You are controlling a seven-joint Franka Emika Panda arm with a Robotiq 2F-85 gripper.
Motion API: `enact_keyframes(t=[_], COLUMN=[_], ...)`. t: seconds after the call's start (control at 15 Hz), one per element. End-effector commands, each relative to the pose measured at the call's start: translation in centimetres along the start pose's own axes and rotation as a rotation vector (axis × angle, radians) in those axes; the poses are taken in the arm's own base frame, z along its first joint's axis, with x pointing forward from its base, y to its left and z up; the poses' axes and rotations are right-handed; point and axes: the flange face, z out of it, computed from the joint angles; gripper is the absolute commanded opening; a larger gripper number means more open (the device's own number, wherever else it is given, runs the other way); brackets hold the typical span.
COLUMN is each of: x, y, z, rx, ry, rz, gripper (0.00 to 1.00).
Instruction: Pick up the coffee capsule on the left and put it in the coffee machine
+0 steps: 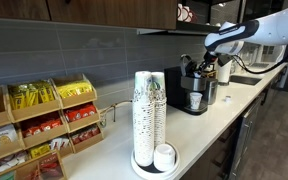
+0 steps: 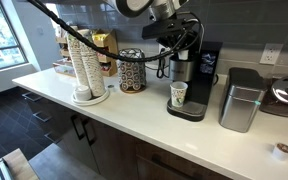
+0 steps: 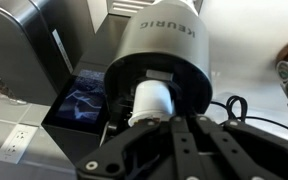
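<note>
The coffee machine [image 1: 191,92] [image 2: 199,85] is a black box on the white counter. In the wrist view its round silvery head [image 3: 162,40] is open with a dark bay below. My gripper [image 1: 214,64] [image 2: 181,47] [image 3: 174,120] hovers over the machine's top. Its fingers look shut on the rim of a white coffee capsule [image 3: 152,100], which is tilted at the mouth of the open head. The capsule is visible in both exterior views.
A paper cup [image 1: 195,100] [image 2: 178,95] stands in the spout bay. Tall cup stacks [image 1: 149,115] [image 2: 84,65] stand on a tray. A silver bin [image 2: 241,100] and a small white capsule [image 2: 281,150] are beside the machine. A snack rack [image 1: 44,125] stands by the wall.
</note>
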Motion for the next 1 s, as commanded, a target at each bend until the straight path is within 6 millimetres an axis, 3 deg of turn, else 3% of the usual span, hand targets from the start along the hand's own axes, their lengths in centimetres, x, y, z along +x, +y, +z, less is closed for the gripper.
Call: enact_keyframes(t=[0.0, 0.6, 0.93], x=[-1.4, -1.6, -1.9], y=[0.3, 0.4, 1.8], z=[0.2, -0.1, -0.6], rx=[-0.021, -0.012, -0.048], ry=[-0.045, -0.053, -0.053], rz=[0.028, 0.061, 0.094], gripper=[0.06, 0.07, 0.07])
